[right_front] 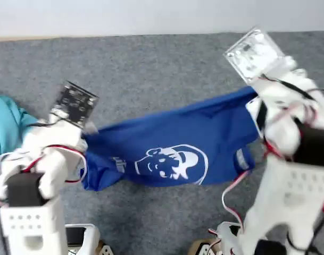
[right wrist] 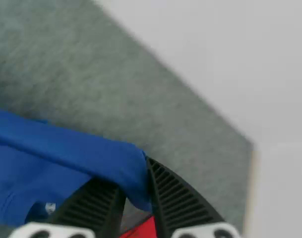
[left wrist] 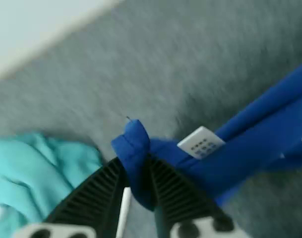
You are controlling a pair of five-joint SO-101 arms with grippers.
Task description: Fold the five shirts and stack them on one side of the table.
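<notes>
A blue shirt [right_front: 172, 146] with a white print hangs stretched between the two arms above the grey table. My left gripper [left wrist: 139, 171] is shut on a bunched corner of the blue shirt [left wrist: 136, 144], with a white label [left wrist: 201, 143] beside it. My right gripper [right wrist: 136, 191] is shut on the other end of the blue shirt [right wrist: 66, 153]. In the high view the left gripper [right_front: 86, 137] holds the shirt's left end and the right gripper [right_front: 256, 106] its right end. A teal shirt [right_front: 5, 133] lies crumpled at the table's left edge, also in the left wrist view as the teal shirt [left wrist: 36, 173].
The grey felt table surface [right_front: 151, 69] stretches behind the shirt up to a pale wall. The two arm bases [right_front: 82, 239] stand at the near edge. The table's far corner [right wrist: 245, 148] lies close to the right arm.
</notes>
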